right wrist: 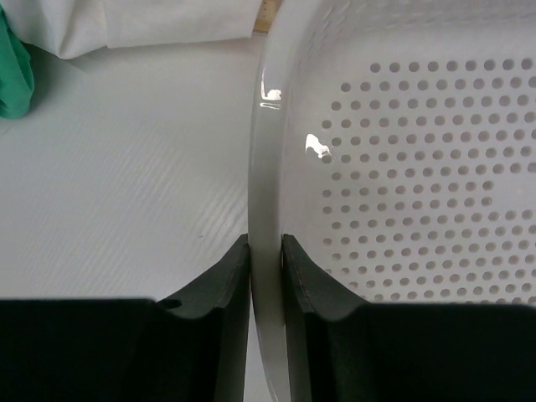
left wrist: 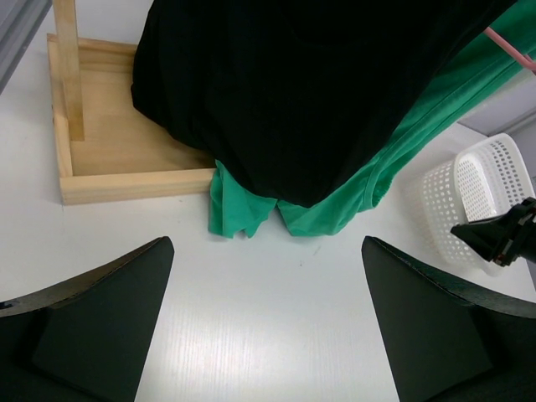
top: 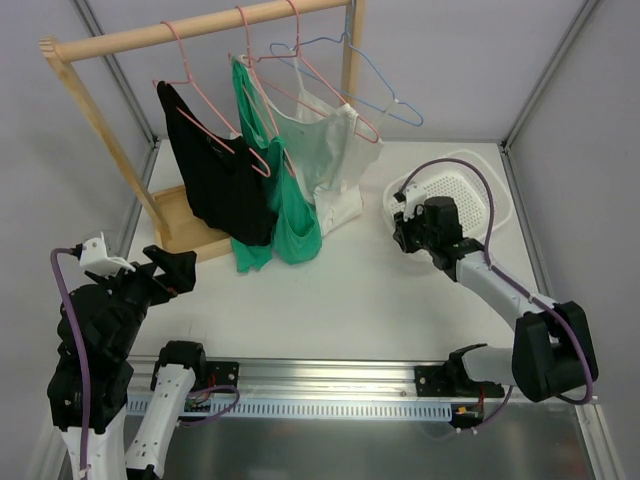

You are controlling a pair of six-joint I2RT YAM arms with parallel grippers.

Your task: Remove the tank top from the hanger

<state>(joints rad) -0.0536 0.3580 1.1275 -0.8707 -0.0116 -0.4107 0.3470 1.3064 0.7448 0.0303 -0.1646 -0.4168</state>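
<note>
Evidently barely begun, with no tank top off its hanger yet.

From the top external view: black tank top (top: 225, 180), green tank top (top: 290, 215) and white tank top (top: 335, 160) side by side on hangers along the wooden rail (top: 200, 30), hems low toward the bench (top: 350, 290); left gripper (top: 170, 268) spread wide, low and left of the black one, apart from it; right gripper (top: 405, 225) well right of the white one, at the basket (top: 470, 185). From the left wrist: fingers (left wrist: 126, 310) wide apart, nothing between, black garment ahead and above, green hem beneath it. From the right wrist: clamped on the basket's rim (right wrist: 261, 151), white hem off at upper left, untouched. Left to do: reach a garment, slip it free.
</note>
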